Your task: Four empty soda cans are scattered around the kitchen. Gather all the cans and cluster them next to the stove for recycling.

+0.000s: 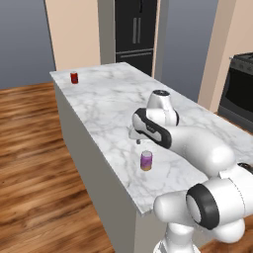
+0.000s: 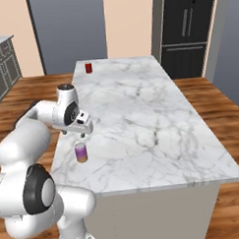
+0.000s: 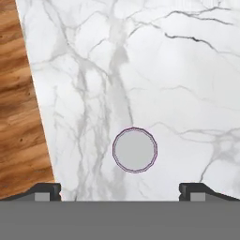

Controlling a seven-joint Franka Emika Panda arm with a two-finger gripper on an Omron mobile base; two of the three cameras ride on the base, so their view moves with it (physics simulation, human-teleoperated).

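A purple soda can (image 1: pixel 146 160) (image 2: pixel 81 152) stands upright on the white marble island (image 1: pixel 106 106) (image 2: pixel 151 115), close to its left edge. My gripper (image 1: pixel 138 142) (image 2: pixel 83 135) hangs just above the can, pointing down, clear of it. In the hand view the can's silver top (image 3: pixel 135 150) lies ahead of my gripper (image 3: pixel 120 191), whose fingertips stand wide apart, open and empty. A red soda can (image 1: pixel 74 77) (image 2: pixel 88 68) stands at the island's far left corner. The dark stove (image 1: pixel 239 89) shows at the right edge of the left base view.
A black refrigerator (image 1: pixel 136 29) (image 2: pixel 186 30) stands beyond the island's far end. Wood floor (image 1: pixel 34 163) (image 3: pixel 18 117) runs along the island's left side. Grey cabinets (image 2: pixel 1 62) sit at the far left.
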